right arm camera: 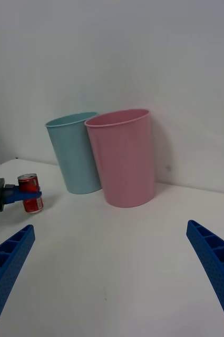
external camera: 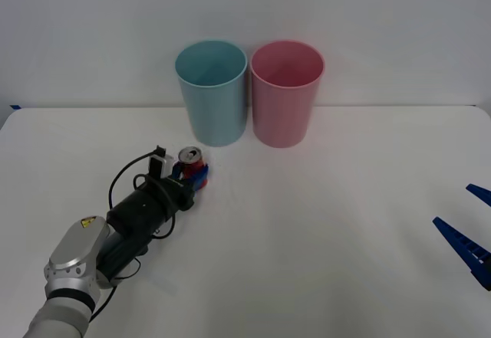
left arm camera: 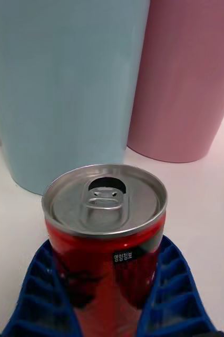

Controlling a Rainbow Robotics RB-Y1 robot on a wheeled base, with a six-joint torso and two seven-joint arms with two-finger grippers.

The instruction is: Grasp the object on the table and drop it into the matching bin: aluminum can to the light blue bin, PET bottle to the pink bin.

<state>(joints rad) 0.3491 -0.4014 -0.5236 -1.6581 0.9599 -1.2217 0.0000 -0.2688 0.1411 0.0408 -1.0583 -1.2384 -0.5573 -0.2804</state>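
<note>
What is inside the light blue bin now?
The light blue bin looks empty as far down as its inner wall shows; its bottom is hidden. The can stands on the table, held by the left gripper.

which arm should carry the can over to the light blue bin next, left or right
Left. The left gripper already has its jaws around the red can, just in front of the light blue bin. The right gripper sits open at the table's far right edge.

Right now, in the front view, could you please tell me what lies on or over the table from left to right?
Left claw closed around the red can → light blue bin → pink bin → right claw, open at the table's right edge.
</note>
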